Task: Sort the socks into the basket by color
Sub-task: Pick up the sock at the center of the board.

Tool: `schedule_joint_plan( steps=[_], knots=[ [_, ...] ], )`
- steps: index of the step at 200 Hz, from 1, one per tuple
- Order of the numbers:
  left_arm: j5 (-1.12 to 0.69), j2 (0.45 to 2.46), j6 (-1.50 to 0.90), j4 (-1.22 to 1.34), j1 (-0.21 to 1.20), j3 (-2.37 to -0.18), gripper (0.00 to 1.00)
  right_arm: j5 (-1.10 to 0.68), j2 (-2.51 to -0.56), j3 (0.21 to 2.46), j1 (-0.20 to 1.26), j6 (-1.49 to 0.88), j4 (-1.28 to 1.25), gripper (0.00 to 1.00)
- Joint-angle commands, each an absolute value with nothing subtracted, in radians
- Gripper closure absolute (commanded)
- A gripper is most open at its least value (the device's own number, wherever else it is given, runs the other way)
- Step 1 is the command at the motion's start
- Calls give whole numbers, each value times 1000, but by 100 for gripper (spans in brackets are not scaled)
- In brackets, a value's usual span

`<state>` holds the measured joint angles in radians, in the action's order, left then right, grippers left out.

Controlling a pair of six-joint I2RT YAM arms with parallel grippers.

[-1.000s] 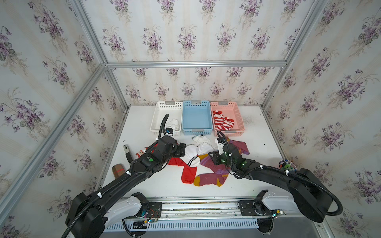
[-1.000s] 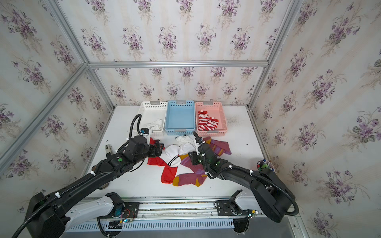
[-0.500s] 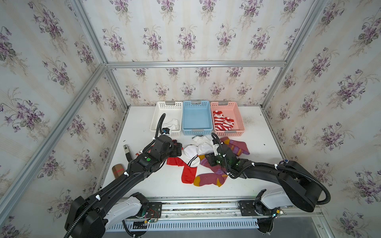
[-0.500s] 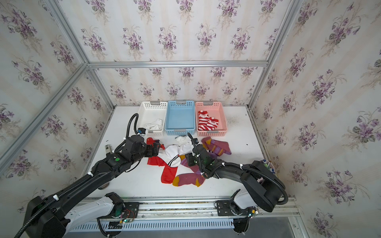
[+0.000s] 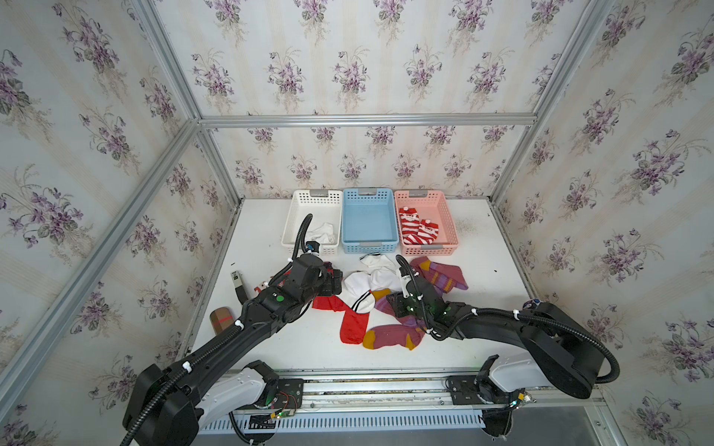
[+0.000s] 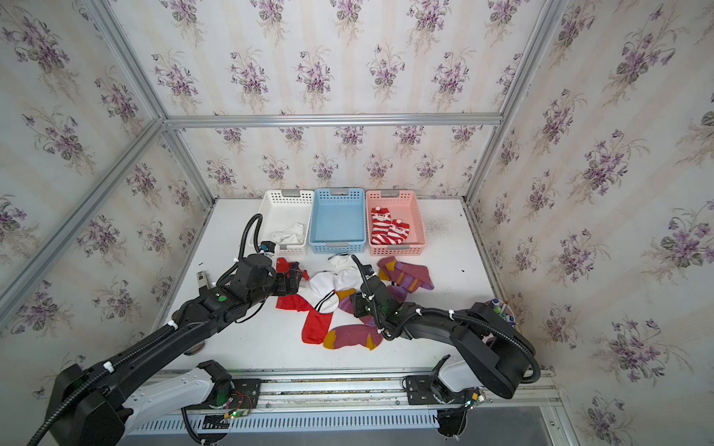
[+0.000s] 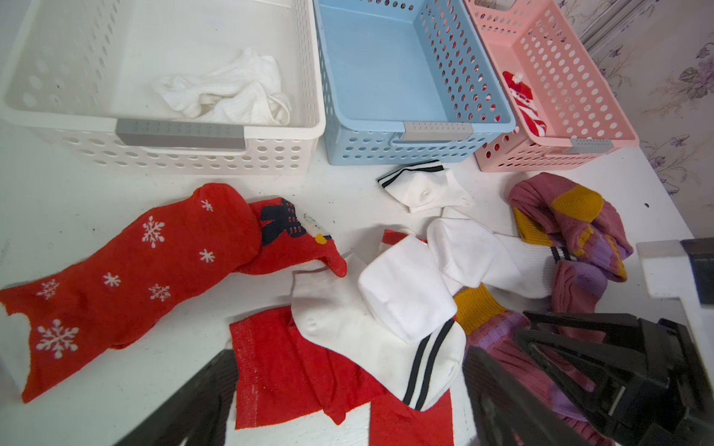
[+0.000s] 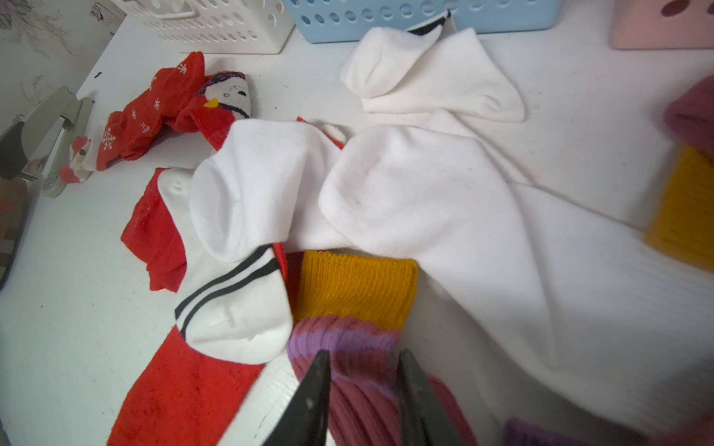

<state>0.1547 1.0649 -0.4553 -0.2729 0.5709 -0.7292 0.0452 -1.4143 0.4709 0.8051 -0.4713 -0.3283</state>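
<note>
White tabletop (image 5: 483, 309), socks (image 5: 359, 287) heaped, red, white w/ black stripes, maroon-mustard

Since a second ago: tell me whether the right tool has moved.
Yes, slightly: the right tool has drawn back from the pink basket toward the front rail, at the maroon sock.

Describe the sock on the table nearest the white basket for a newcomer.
Find the white basket, leftmost of three. On the table just before it lies a red sock. Unlike the plain red socks nearby, it bears white snowflakes.
</note>
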Motion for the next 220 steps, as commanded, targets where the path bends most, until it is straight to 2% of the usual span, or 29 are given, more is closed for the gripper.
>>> schedule_joint_plan(
  steps=[1,27,58,146,220],
  knots=[
    [151,1059,-459,-254,571,-725,7,66,-1414,474,807,-484,-333,77],
    [148,1054,-459,-258,569,-724,6,63,-1403,485,807,-483,-329,89],
    [144,1042,-457,-261,569,-721,4,83,-1340,511,807,-464,-278,94],
    [130,1017,-462,-262,569,-709,1,154,-1109,645,807,-356,-96,93],
    [120,1002,-464,-270,568,-704,1,154,-1102,765,807,-287,-96,93]
  ],
)
